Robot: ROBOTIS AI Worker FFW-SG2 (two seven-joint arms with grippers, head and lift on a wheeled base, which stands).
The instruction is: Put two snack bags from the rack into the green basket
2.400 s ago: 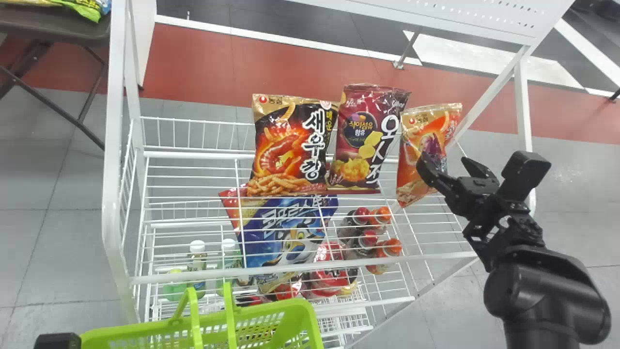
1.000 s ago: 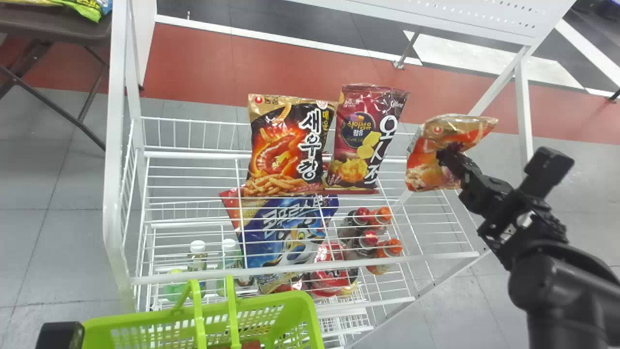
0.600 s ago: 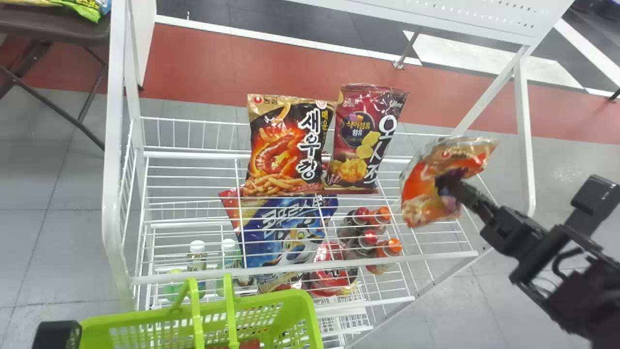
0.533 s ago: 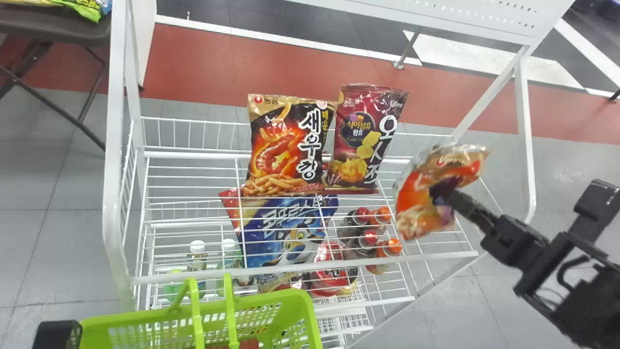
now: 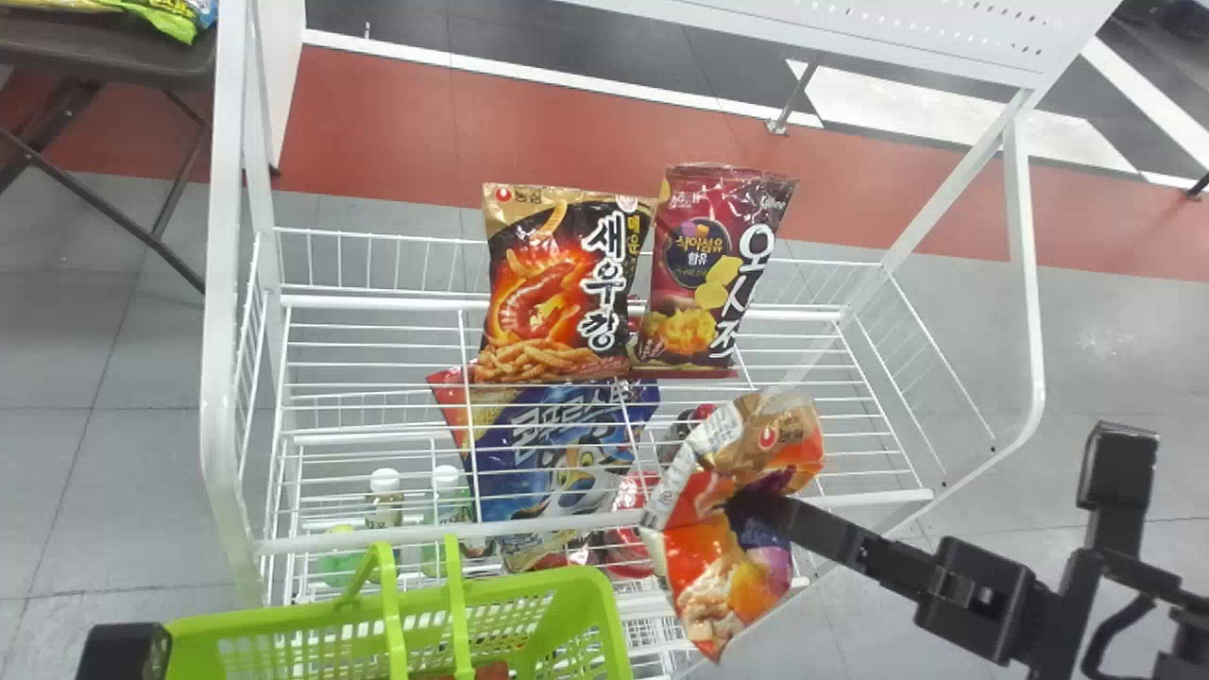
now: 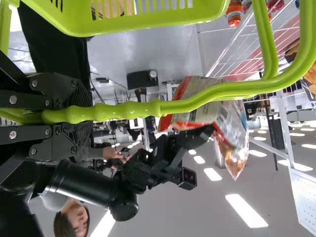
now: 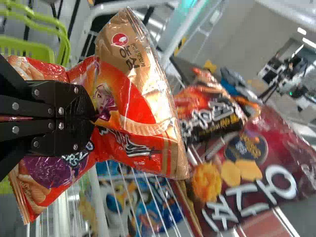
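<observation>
In the head view my right gripper (image 5: 756,505) is shut on the orange snack bag (image 5: 723,567), which hangs bent over the rack's front rail, right of the green basket (image 5: 614,619). The right wrist view has the gripper (image 7: 94,116) pinching the middle of the orange bag (image 7: 143,103). On the rack (image 5: 567,302) stand a black-and-orange bag (image 5: 538,302) and a maroon bag (image 5: 708,255). My left gripper (image 6: 81,116), in its wrist view, is shut on the basket's handle (image 6: 123,109). Something reddish lies inside the basket.
A blue snack bag (image 5: 557,463), bottles (image 5: 383,510) and red packs lie on the rack's lower level. White posts (image 5: 227,331) frame the rack on both sides. A dark chair (image 5: 113,47) with bags on it stands at the far left.
The right gripper has closed on the orange bag, lifted it off the rack's right side and carried it left and nearer, towards the basket. The bag has folded. The left arm has hardly moved.
</observation>
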